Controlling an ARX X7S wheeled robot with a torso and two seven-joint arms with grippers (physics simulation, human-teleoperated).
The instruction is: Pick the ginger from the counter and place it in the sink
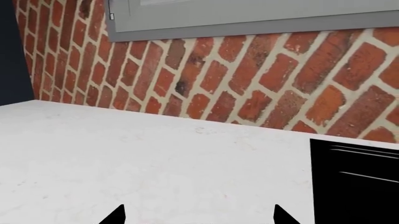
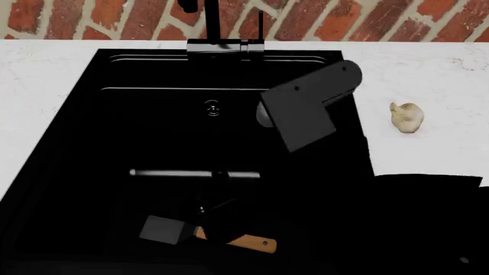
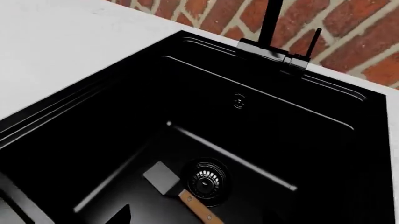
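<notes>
On the bench (image 2: 428, 74) right of the sink (image 2: 84, 114) lies the ginger (image 2: 406, 117); left end effector (image 1: 198, 215) gapes empty, right's state unclear.

The deep black sink (image 2: 84, 143) looks smooth with a soft gloss. The white stone-like counter (image 2: 443, 74) is matt and faintly speckled. The red brick wall (image 1: 262, 84) appears rough. The spatula's orange-brown handle (image 2: 248, 243) looks like wood, and the pale knobby ginger (image 2: 406, 117) seems dull and bumpy.
</notes>
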